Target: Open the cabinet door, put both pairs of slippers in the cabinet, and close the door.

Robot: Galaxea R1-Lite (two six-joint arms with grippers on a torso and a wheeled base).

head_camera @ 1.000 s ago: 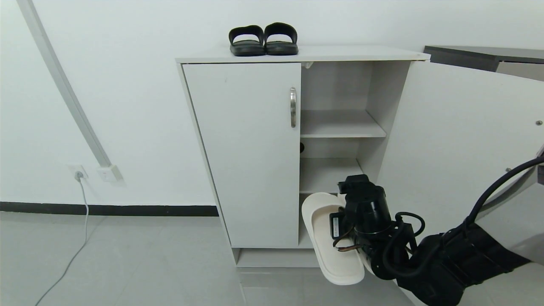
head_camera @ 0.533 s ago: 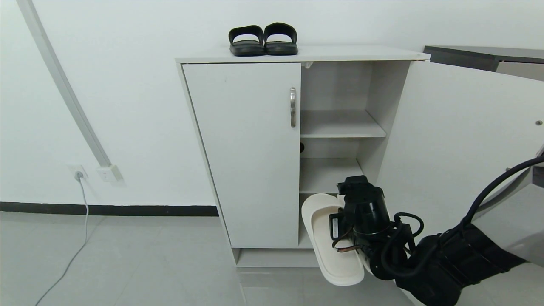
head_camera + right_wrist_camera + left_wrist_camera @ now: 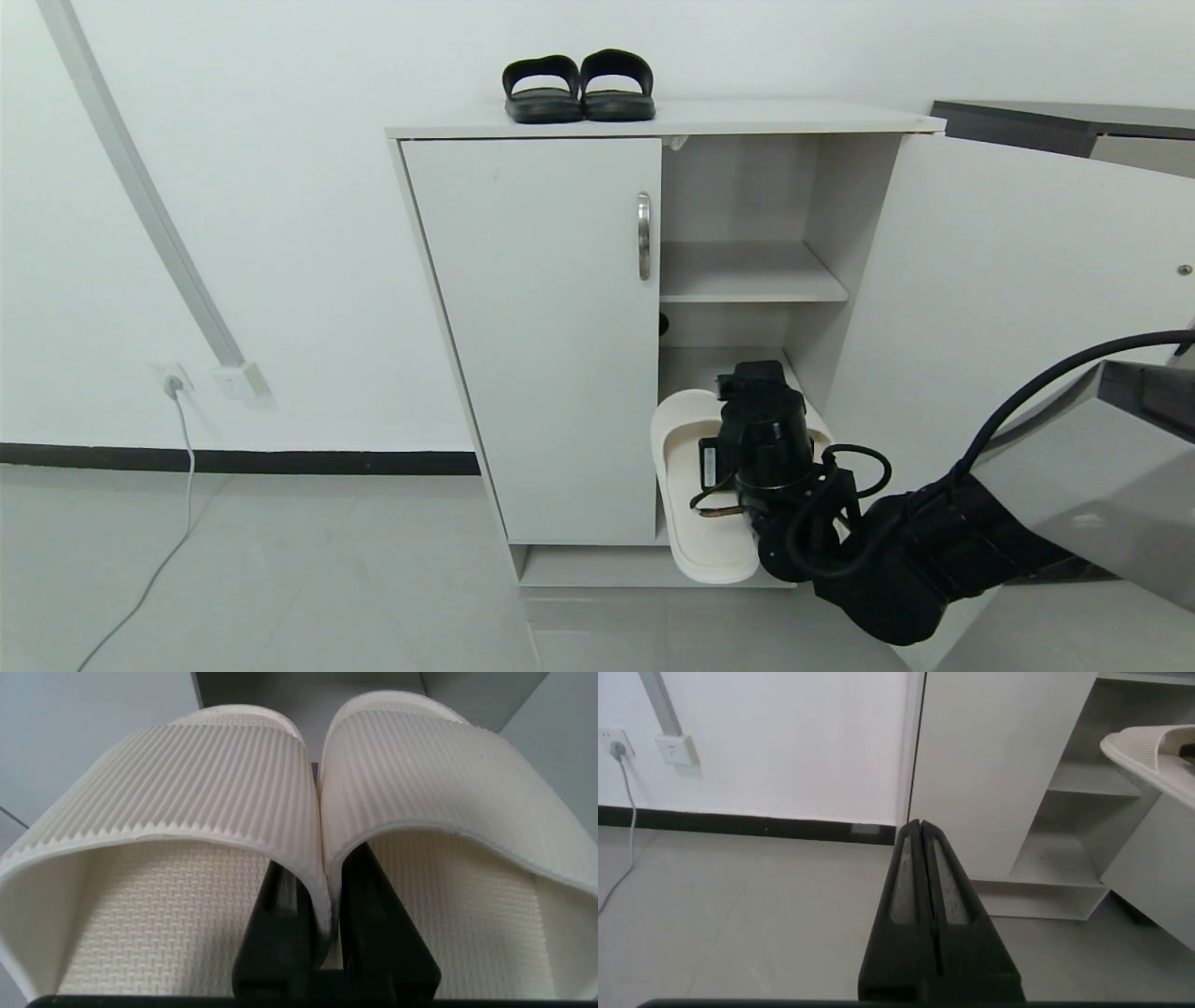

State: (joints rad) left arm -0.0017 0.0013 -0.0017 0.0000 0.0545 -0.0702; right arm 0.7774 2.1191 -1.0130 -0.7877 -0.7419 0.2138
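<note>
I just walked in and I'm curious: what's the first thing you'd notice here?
The pair of cream ribbed rubber slippers stands out most, pinched together by the right gripper in front of the open half of the tall white wooden cabinet, low down. Next comes the pair of black rubber slippers, sitting side by side on top of the cabinet, above its shut left door.

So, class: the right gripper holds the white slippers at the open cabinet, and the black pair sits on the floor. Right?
No: the black pair sits on top of the cabinet, as the head view shows. The right gripper does hold the white slippers at the open cabinet.
</note>
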